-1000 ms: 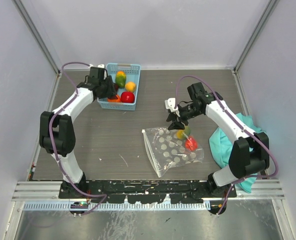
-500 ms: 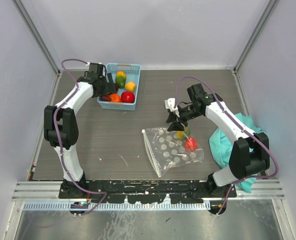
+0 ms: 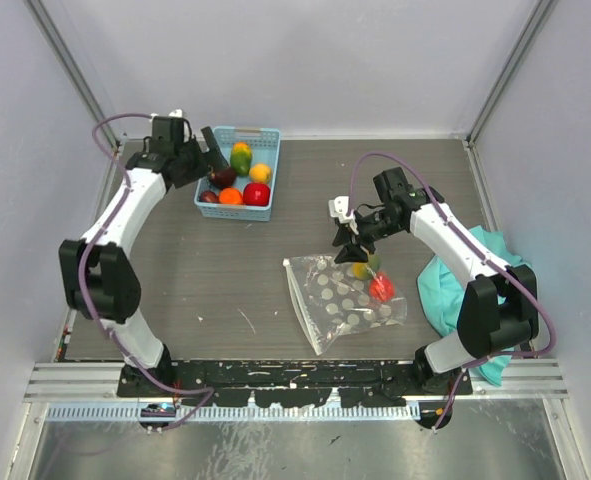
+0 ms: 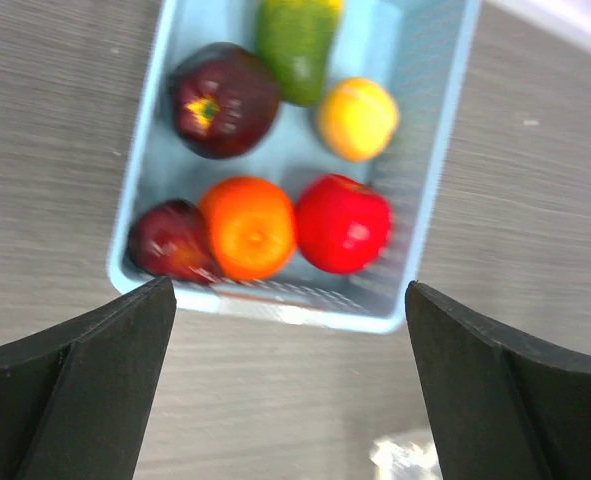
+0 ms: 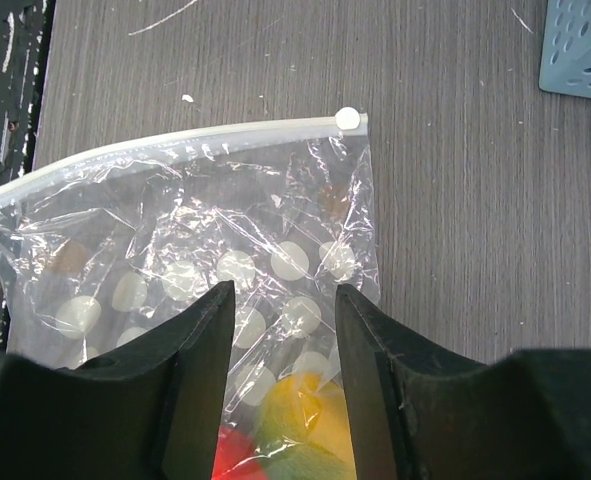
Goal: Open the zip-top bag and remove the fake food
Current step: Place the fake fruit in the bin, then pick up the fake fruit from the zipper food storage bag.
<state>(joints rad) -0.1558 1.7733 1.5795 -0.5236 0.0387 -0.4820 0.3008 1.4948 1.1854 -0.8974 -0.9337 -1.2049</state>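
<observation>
The zip-top bag [image 3: 335, 300] lies flat at centre right, clear with white dots [image 5: 175, 230], its zip edge [image 5: 175, 138] on the left. My right gripper [image 3: 353, 252] [image 5: 283, 292] is part open over the bag, its fingers on either side of a yellow-green fruit [image 5: 305, 425] inside the plastic. A red fruit [image 3: 380, 287] also sits in the bag. More fake food fills the blue basket [image 3: 265, 133]: purple [image 4: 225, 98], orange [image 4: 247, 226], red [image 4: 343, 222], yellow [image 4: 357, 118] and green [image 4: 297, 45]. My left gripper [image 3: 210, 150] [image 4: 287, 290] hangs open and empty at the basket's left edge.
A teal cloth [image 3: 455, 285] is bunched at the right edge, under the right arm. The basket [image 4: 445, 150] stands at the back, left of centre, and one corner of it [image 5: 585, 50] shows in the right wrist view. Grey walls close in three sides.
My left gripper opened wide and drew back to the left of the basket, where a dark purple fruit now lies uncovered. The right gripper and the bag stayed put.
</observation>
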